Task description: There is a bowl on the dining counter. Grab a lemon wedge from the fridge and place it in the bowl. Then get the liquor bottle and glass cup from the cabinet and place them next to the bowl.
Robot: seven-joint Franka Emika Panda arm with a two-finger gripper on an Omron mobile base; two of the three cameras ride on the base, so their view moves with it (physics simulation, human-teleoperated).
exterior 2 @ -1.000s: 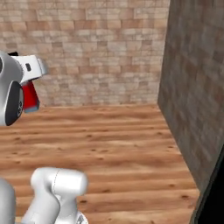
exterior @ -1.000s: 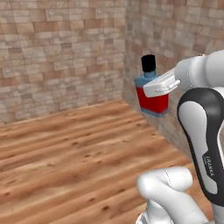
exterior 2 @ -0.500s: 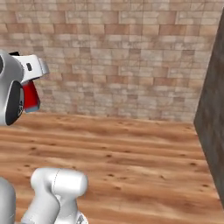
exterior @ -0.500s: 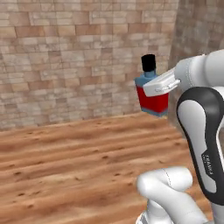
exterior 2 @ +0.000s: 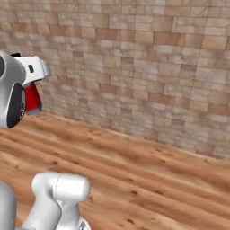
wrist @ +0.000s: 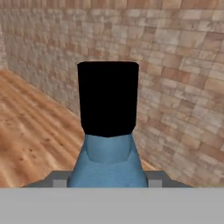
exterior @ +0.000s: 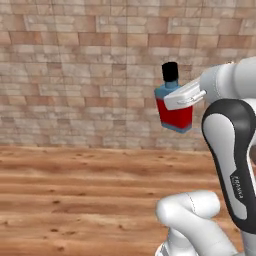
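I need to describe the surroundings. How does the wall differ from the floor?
The wall is brick in beige and brown blocks; the floor is wooden planks with grain. The wall stands upright; the floor lies flat. The wall is paler; the floor is warmer orange-brown. Both are bare.

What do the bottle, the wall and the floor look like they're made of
Bottle: looks like opaque painted glass or plastic, matte red and blue, with a flat black cap. Wall: brick or stone blocks, tan with pale joints. Floor: wood planks, visible grain, slight sheen.
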